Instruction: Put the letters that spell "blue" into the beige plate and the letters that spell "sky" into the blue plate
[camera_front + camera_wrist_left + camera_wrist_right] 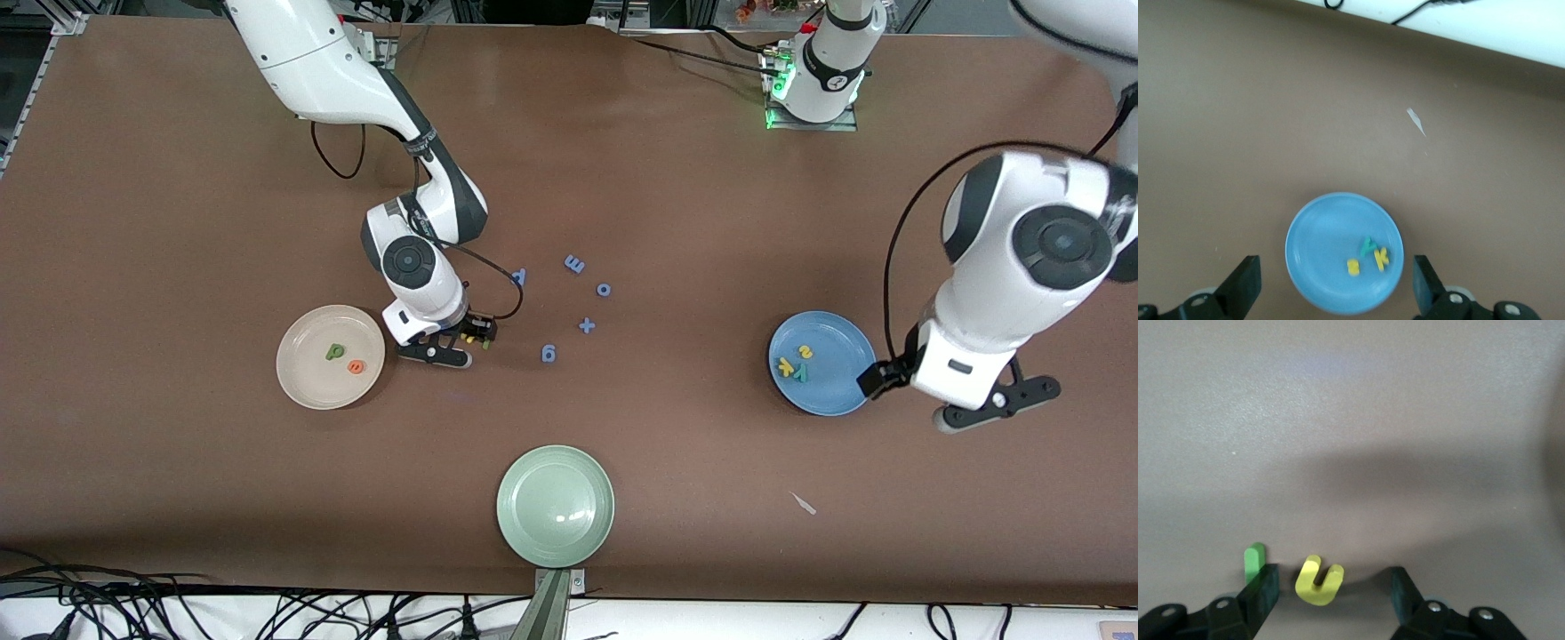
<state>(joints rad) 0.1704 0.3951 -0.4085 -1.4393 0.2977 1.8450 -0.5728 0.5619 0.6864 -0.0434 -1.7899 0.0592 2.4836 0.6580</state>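
Observation:
My right gripper (pixel 462 342) (pixel 1333 580) is down at the table beside the beige plate (pixel 293 378), open, with the yellow u (pixel 1317 583) lying between its fingers and touching neither. The light green l (pixel 1254 559) lies just outside one finger. A dark green b (pixel 334 352) and an orange e (pixel 355 366) lie in the beige plate. The blue plate (pixel 836 391) (pixel 1325 253) holds a yellow s (pixel 1353 267), a yellow k (pixel 1383 258) and a teal y (pixel 1368 247). My left gripper (pixel 956 396) (pixel 1335 270) hangs open and empty above that plate's edge.
A pale green plate (pixel 556 507) sits near the front edge of the table. Several all-blue letters (pixel 573 263) are scattered mid-table, between the two arms. A small white scrap (pixel 805 504) (pixel 1416 121) lies nearer the front camera than the blue plate.

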